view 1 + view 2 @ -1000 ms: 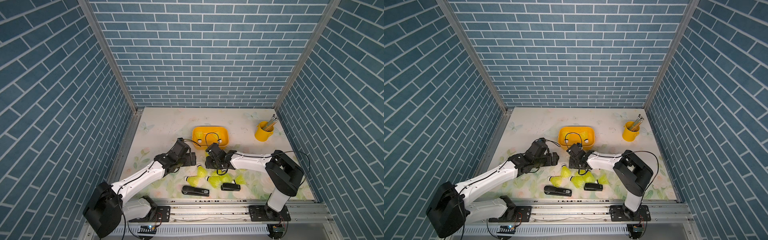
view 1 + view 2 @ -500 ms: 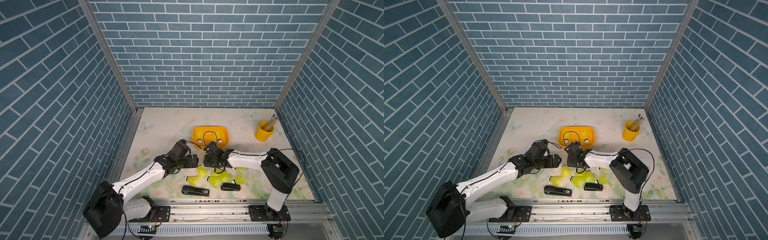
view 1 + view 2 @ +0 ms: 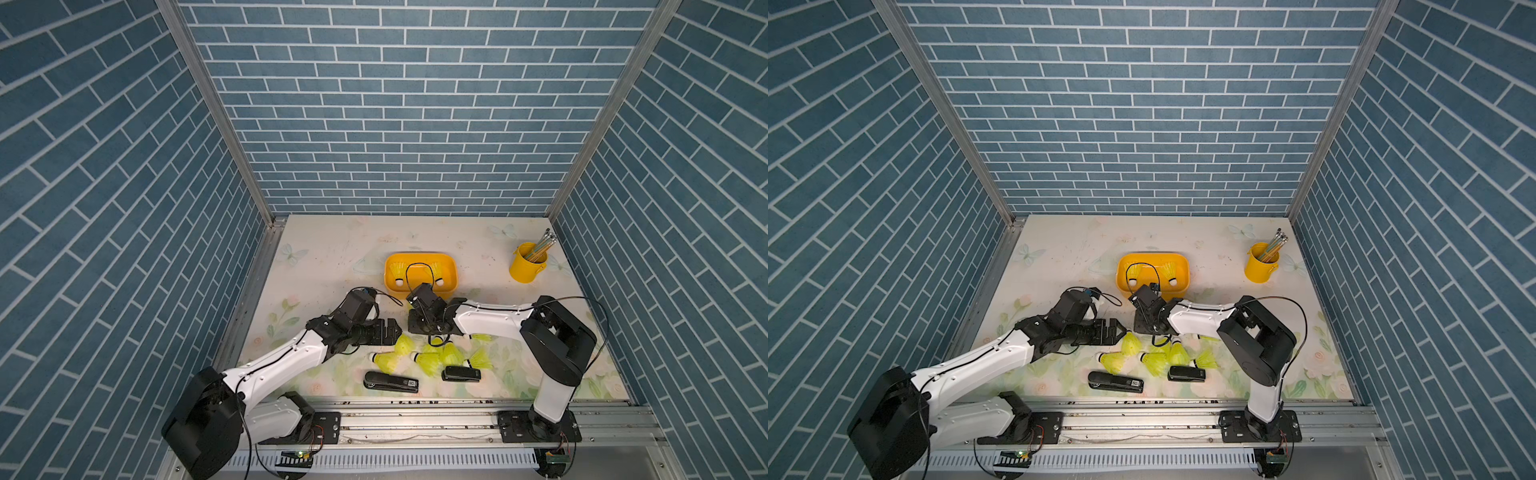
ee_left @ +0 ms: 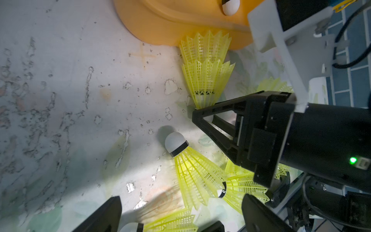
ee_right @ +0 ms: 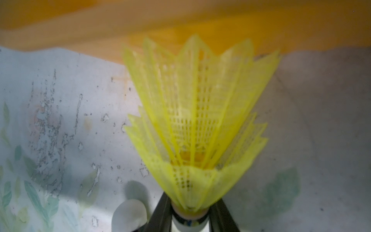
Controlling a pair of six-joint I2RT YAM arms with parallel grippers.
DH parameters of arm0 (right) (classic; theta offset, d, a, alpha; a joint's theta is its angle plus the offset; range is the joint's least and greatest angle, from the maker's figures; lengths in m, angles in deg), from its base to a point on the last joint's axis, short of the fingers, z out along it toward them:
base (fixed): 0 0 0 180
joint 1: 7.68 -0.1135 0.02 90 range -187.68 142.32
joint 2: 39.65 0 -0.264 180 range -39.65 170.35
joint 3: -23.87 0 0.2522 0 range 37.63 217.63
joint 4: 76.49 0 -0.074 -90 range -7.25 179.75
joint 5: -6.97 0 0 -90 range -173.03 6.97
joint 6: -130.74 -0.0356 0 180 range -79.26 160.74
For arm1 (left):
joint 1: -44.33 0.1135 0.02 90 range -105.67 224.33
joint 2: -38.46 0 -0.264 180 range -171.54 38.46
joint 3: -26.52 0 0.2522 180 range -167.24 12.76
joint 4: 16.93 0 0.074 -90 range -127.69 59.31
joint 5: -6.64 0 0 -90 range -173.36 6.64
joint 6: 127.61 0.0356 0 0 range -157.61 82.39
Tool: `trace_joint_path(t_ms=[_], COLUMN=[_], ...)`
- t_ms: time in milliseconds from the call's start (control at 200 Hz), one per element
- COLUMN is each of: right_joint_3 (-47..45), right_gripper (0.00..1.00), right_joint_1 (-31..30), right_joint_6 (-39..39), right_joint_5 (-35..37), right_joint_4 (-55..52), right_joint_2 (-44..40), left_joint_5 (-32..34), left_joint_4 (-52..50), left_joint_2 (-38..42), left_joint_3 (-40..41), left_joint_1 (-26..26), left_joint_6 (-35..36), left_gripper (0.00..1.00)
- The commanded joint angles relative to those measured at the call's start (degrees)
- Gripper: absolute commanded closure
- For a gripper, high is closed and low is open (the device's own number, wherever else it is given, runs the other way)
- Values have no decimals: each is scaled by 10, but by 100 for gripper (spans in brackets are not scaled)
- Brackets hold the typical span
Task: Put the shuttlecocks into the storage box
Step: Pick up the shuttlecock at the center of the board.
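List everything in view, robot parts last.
box: one, yellow-orange, mid-table toward the back
boxed shuttlecocks: two, yellow-green, lying in the box
loose shuttlecocks: at least five, yellow-green, clustered on the table between the arms
held shuttlecocks: apparently two nested, yellow-green, just short of the box
staplers: two, black, front of the table; the second is to the right
cup: one, yellow, back right corner
pencils: a bunch, in the cup
table: one, pale floral
left gripper: open, black, beside the loose cluster
right gripper: shut, black, on the held shuttlecocks
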Motion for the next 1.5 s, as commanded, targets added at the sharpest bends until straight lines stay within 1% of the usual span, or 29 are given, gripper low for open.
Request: trace_joint_path(t_ms=[0, 115, 185, 315, 350, 510, 620, 825, 975, 1160, 1410, 1495], right_joint_3=[6, 10, 15, 16, 14, 32, 12, 3, -4, -32, -58, -59], right_gripper=[76, 76, 77, 77, 77, 77, 77, 77, 77, 78, 78, 78], right_joint_1=[1, 2, 3, 12, 15, 25, 46, 68, 76, 78, 77, 77], right_joint_6=[6, 16, 23, 26, 26, 42, 34, 35, 39, 30, 32, 35], right_joint_5=[-8, -23, -36, -68, -95, -144, -200, -265, -293, -328, -338, -332], right_joint_4=[-19, -37, -48, -62, -63, -105, -102, -131, -159, -163, -198, -211], right_joint_2=[-9, -24, -33, -50, -54, -62, -77, -107, -133, -149, -195, -206], left_joint_5=[-37, -78, -92, -93, -92, -90, -92, -91, -91, -92, -95, -94], left_joint_4=[16, 41, 53, 55, 54, 54, 52, 49, 52, 56, 56, 59], left_joint_2=[4, 19, 29, 29, 27, 18, 14, 10, 6, 1, -6, -6], left_joint_3=[8, 21, 27, 25, 23, 16, 9, 2, -1, -8, -10, -9], left_joint_1=[10, 28, 38, 42, 42, 45, 45, 47, 47, 48, 48, 48], left_joint_6=[13, 3, -4, -6, -5, -2, -1, 1, 1, -1, 1, -1], left_gripper=[1, 0, 0, 1, 0, 0, 0, 0, 1, 1, 0, 0])
